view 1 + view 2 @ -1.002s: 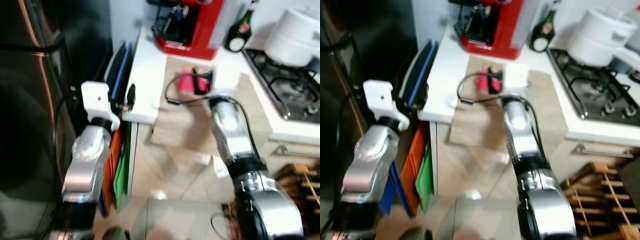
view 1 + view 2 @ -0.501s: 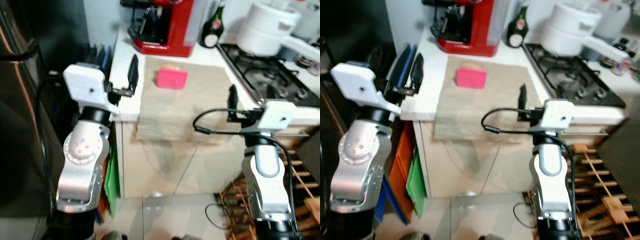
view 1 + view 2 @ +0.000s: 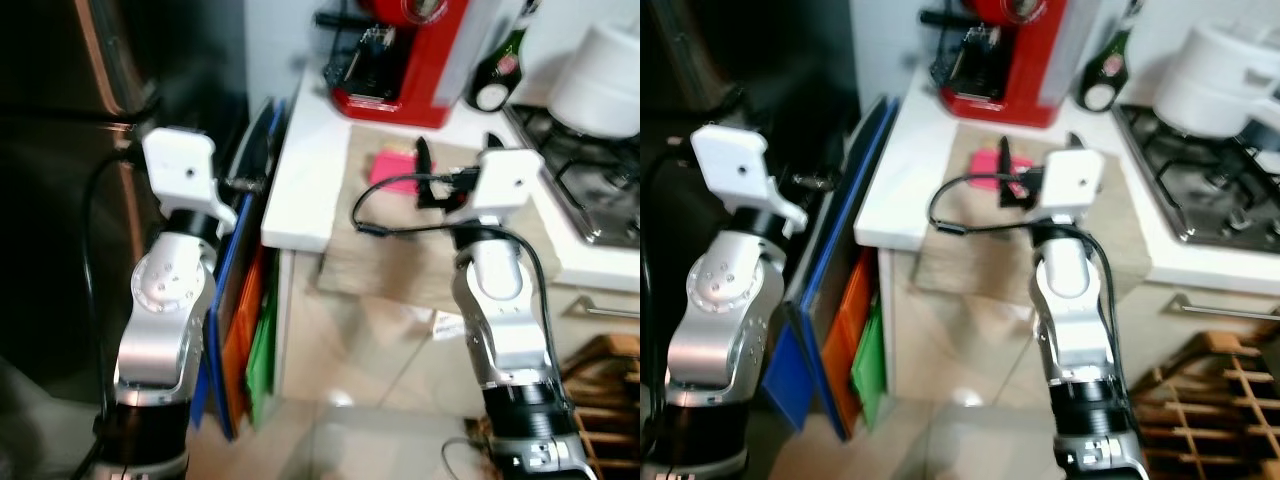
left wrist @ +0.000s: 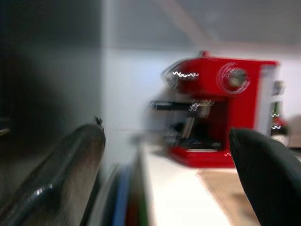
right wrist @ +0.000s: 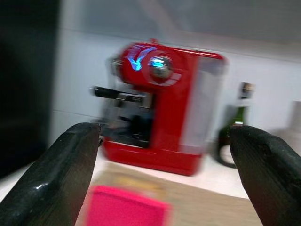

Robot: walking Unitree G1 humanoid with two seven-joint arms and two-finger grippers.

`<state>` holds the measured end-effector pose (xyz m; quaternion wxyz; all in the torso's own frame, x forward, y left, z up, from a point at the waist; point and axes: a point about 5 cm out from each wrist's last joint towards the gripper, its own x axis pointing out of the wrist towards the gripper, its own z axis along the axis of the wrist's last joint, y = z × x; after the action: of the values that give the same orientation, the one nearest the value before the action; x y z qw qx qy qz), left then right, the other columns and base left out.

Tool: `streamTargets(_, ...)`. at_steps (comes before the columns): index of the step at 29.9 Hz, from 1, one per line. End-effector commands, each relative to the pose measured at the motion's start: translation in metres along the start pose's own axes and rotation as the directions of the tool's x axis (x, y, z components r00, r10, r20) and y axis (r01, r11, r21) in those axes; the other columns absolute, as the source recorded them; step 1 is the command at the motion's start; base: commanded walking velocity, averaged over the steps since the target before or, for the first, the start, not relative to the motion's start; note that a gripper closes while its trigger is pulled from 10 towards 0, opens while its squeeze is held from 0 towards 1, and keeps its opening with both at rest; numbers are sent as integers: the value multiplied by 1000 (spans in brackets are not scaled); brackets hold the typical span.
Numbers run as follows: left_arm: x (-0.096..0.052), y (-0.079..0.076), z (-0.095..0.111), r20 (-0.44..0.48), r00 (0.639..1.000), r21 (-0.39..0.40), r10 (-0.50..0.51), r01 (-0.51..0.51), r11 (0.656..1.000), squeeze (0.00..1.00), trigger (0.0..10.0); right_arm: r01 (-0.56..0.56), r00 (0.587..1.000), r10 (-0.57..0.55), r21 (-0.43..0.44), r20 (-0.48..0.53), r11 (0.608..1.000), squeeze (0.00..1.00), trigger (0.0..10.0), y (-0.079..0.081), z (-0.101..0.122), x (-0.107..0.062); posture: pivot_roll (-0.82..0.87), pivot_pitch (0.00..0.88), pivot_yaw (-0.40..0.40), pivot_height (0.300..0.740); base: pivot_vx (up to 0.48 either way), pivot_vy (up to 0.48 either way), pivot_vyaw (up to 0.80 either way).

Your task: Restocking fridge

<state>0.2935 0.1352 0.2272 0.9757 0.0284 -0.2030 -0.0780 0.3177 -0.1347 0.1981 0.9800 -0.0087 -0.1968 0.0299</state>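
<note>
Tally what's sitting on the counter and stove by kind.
Red coffee machine: 1
Dark green glass bottle: 1
White lidded pot on the stove: 1
Flat pink rectangular packet: 1
Beige cloth mat: 1
Total: 5

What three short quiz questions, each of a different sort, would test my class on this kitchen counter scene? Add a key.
1. True or false: the pink box lies on the beige cloth.
2. The open right gripper points forward over: A) the stove, B) the pink box, C) the floor?
3. Fill in: behind the pink box stands a red ____.

Key: 1 true; 2 B; 3 coffee machine.
</note>
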Motion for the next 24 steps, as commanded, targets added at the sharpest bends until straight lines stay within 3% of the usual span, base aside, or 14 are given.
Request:
streamTargets(1,6,-14,2,4,998,-22,-64,64,998,0,10000,42,999,-42,-24,-32,999,0,10000,-14,-6,-3,66,0,-67,740,480,0,0)
streamTargets(6,10,-22,0,-15,987,-22,-162,162,987,0,10000,48,998,-50,-35,-33,998,0,10000,-12,-7,-3,68,0,-65,740,480,0,0)
streamTargets(9,14,-24,-1,-23,981,-42,-192,190,981,0,10000,59,998,-61,-48,-29,997,0,10000,-14,-6,-4,62,0,-58,740,0,0,0)
streamTargets(13,18,-26,1,-26,974,13,-225,225,974,0,10000,64,997,-66,-55,-36,996,0,10000,-16,-6,-5,57,0,-54,740,0,0,-363)
streamTargets(21,28,-14,-8,-97,955,14,-280,283,959,0,10000,66,997,-69,-66,-35,996,0,10000,-15,-7,-8,46,0,-37,740,0,0,-184)
streamTargets(24,37,3,-17,-144,926,-34,-350,349,936,0,10000,66,997,-68,-64,-29,996,0,10000,-14,-6,-8,47,0,-42,740,0,0,0)
